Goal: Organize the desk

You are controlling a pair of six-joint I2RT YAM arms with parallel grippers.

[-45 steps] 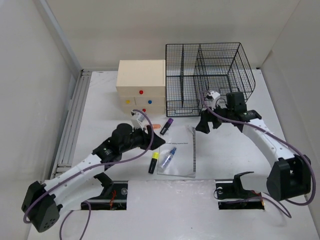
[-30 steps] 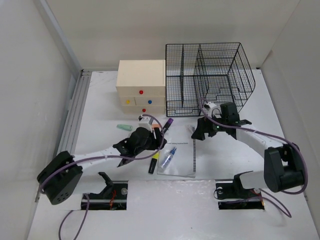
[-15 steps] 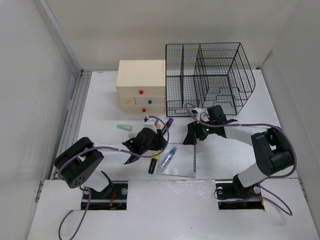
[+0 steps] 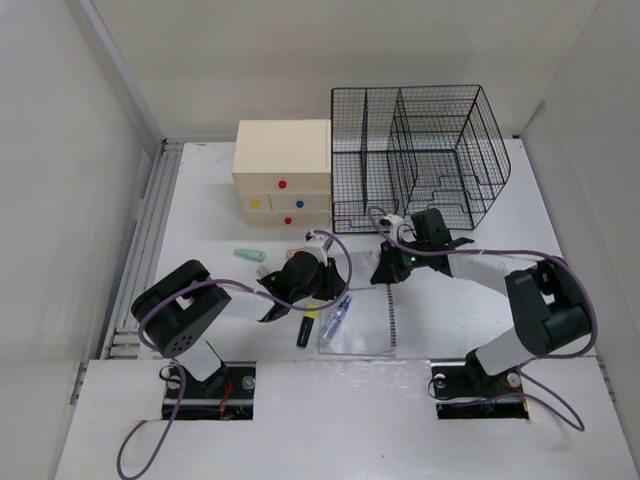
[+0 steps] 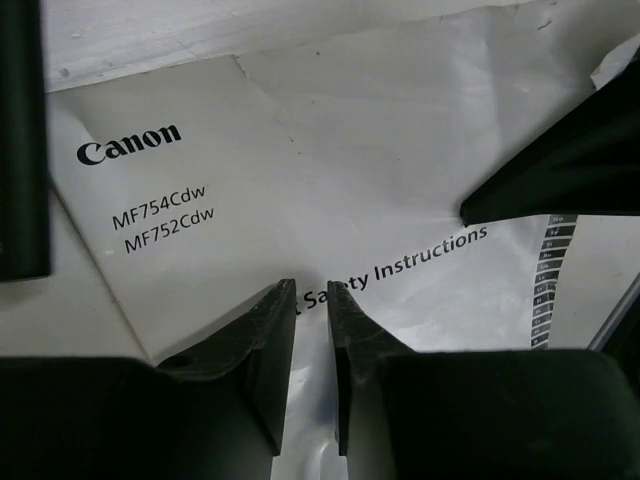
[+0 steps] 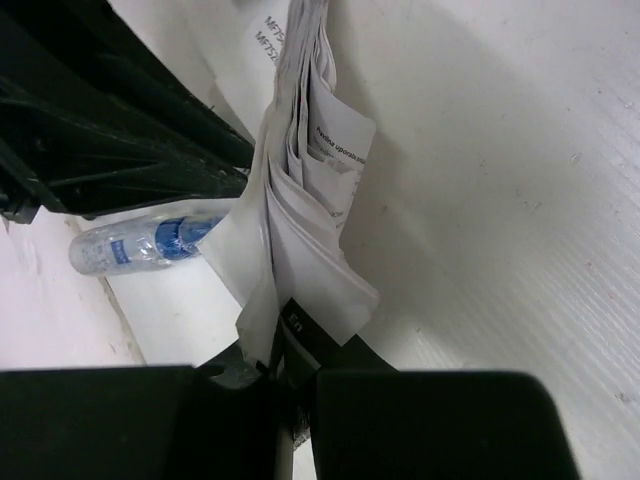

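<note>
Two pincers at the booklet, mid-desk

In the top view we see the white desk (image 4: 200, 220) filling the centre of the frame, with the drawer box (image 4: 282, 160) at upper centre and the wire basket (image 4: 420, 140) to its right. The booklet (image 4: 368, 322) lies at lower centre, a yellow-and-black highlighter (image 4: 307, 328) just to its left. The right gripper (image 6: 278, 340) is clenched on a bunch of the booklet's pages, which rise creased off the desk; a small bottle (image 6: 140, 245) lies at the left of that wrist frame. The left gripper (image 5: 312, 292) has its tips at the printed cover, jaws almost together with a thin slit between them; we cannot tell whether they pinch the paper.
</note>
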